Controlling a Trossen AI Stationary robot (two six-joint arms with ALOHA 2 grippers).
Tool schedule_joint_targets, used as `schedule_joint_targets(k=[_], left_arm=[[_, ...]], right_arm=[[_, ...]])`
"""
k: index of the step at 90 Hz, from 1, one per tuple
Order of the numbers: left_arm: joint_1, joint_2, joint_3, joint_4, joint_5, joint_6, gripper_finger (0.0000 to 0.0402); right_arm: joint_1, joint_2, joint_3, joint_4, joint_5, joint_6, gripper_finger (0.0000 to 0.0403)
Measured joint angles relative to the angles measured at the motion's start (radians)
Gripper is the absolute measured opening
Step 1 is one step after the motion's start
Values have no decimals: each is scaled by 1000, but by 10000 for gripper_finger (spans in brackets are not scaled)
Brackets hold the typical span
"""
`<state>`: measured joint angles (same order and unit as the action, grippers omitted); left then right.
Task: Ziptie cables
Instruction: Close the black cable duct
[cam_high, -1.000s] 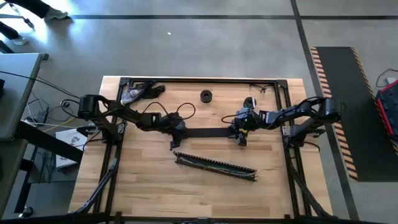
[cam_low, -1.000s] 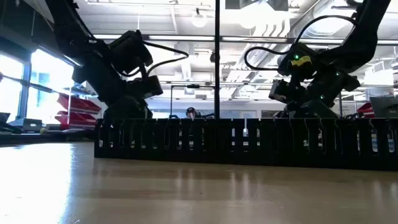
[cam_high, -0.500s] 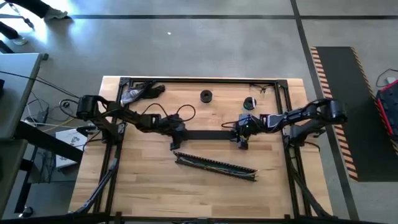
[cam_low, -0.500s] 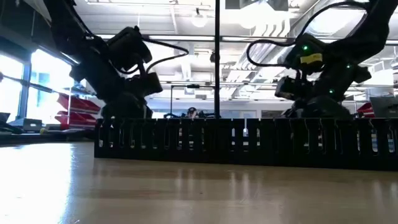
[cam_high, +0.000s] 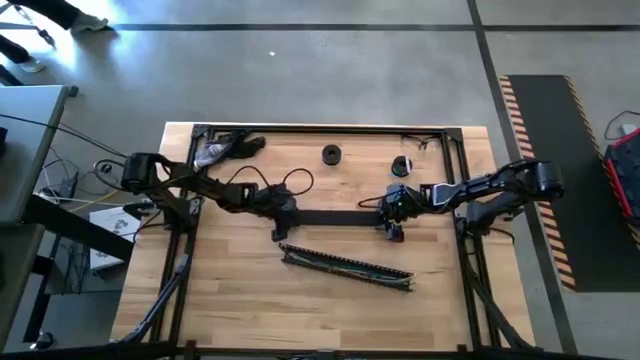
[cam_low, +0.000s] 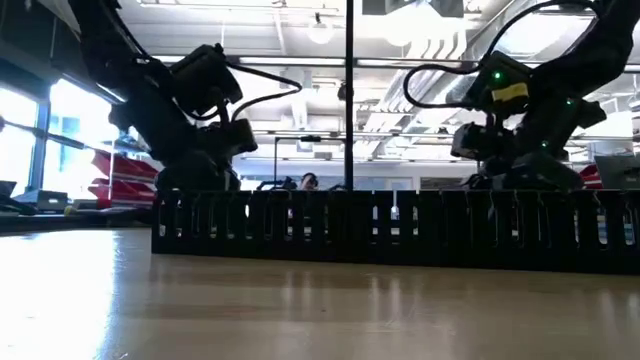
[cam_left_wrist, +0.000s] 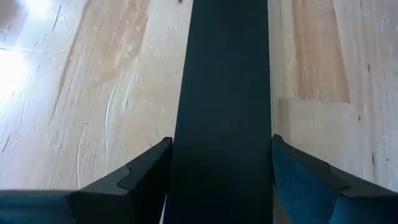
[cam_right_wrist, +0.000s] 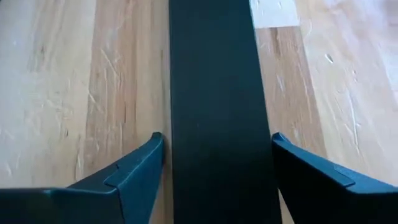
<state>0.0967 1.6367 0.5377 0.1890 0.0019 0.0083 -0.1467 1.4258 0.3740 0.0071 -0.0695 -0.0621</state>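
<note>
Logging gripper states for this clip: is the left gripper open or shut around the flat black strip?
Shut. In the left wrist view the left gripper has its fingers closed on either side of the flat black strip.

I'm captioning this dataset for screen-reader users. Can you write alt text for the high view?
Seen from above, the left hand and right hand sit at opposite ends of a flat black strip lying across the middle of the wooden table. A long black slotted channel lies at a slant nearer the front edge, and two small round black objects sit near the back.
</note>
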Motion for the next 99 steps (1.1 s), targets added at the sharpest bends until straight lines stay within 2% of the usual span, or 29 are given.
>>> schedule_joint_targets(k=[9, 35, 47, 57, 71, 99], left_arm=[[-1, 0, 0, -2, 0, 1, 209], [-24, -19, 35, -23, -36, -13, 206], [-42, -52, 87, -91, -41, -12, 203], [-54, -63, 125, -203, -52, -25, 188], [-72, -81, 186, -271, -53, -18, 180], [-82, -72, 196, -224, -95, 12, 186]], right_arm=[[1, -1, 1, -4, 8, -6, 202], [36, -66, -1, -46, 34, 86, 203], [70, -135, 24, -157, 41, 137, 203], [100, -177, 50, -298, 120, 207, 203], [137, -226, 89, -421, 132, 248, 203], [181, -231, 84, -404, 175, 244, 203]])
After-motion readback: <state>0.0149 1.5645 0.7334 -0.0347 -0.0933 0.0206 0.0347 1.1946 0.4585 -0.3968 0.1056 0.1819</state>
